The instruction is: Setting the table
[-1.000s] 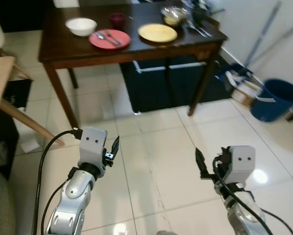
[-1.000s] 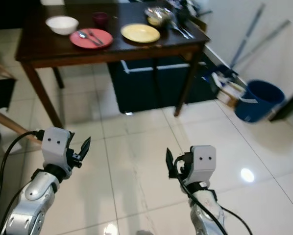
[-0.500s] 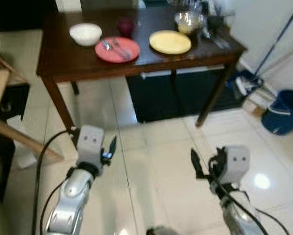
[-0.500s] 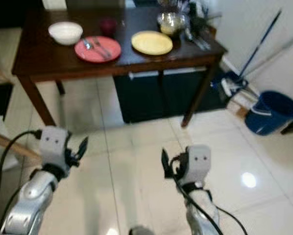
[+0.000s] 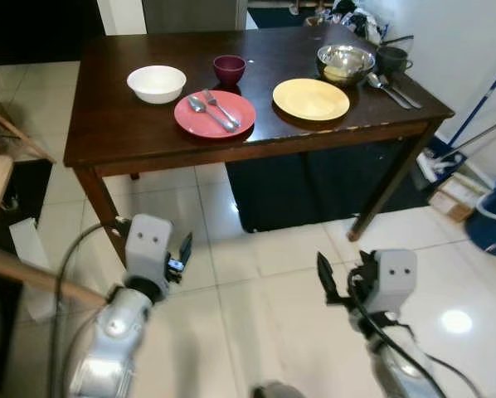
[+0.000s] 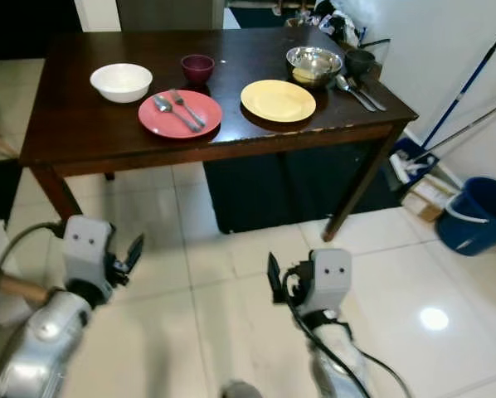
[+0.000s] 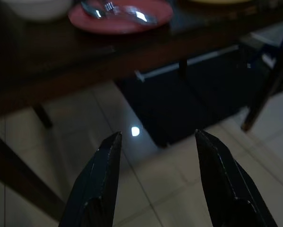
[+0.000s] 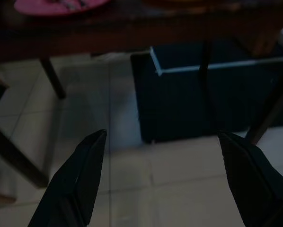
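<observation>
Stuff at the desk's (image 5: 140, 133) far right corner is cut off, hard to read. Counted ahead of both tools: 2 plates, red plate (image 5: 215, 114) w/ spoon + fork on it and yellow plate (image 5: 310, 99); white bowl (image 5: 156, 83), steel bowl (image 5: 345, 63), maroon cup (image 5: 230, 68). Left tool (image 7: 155, 177) and right tool (image 8: 163, 177) hang over the floor tiles short of the desk, fingers spread wide, gripping nothing.

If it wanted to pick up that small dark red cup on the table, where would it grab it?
Probably by the rim, coming down from above. The cup stands upright with its mouth open and shows no handle, so one finger could go inside and one outside. The near side is crowded by the red plate holding a spoon and fork. Both end effectors, left and right, hang open, short of the table.
</observation>
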Tool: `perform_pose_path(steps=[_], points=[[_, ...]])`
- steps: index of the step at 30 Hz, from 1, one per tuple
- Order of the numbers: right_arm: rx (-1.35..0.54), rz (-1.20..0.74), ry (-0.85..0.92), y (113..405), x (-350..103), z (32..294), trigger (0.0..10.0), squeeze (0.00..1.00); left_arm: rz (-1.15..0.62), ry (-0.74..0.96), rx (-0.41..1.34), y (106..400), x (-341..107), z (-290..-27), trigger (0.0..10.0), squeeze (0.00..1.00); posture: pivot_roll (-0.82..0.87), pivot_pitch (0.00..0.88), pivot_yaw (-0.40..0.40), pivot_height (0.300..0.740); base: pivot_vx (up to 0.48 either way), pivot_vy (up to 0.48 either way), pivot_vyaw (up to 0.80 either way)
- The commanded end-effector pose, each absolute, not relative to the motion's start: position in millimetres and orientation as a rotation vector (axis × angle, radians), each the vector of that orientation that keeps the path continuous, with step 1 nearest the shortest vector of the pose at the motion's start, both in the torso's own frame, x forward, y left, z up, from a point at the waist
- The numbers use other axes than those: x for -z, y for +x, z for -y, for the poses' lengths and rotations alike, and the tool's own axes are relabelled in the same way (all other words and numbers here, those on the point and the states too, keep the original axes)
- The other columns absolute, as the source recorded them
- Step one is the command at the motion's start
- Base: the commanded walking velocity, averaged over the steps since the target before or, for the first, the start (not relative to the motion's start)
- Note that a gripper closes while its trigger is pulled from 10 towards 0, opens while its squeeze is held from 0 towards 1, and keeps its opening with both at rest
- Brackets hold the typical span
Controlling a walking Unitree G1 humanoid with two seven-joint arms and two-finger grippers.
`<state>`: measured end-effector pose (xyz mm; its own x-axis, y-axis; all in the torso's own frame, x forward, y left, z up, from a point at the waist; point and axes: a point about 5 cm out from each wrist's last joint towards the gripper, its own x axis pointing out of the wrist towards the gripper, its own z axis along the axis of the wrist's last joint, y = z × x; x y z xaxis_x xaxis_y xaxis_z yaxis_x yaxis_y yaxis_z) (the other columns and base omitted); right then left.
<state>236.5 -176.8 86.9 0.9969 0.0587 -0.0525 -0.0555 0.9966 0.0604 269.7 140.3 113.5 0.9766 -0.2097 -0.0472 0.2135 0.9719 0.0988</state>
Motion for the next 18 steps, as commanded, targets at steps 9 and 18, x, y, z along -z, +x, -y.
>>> perform_pose_path(steps=[9,18], points=[[-0.068,-0.05,0.064,237,-87,173,10.0,0.0,-0.052,0.117,0.194,266,-109,-147,10.0,0.0,-0.14,0.021,0.014,0.74,0.48,0.0,0.0],[-0.164,-0.025,0.077,258,-95,159,10.0,0.0,-0.004,0.121,0.041,260,-124,-173,10.0,0.0,-0.03,0.015,-0.053,0.74,0.48,0.0,0.0]])
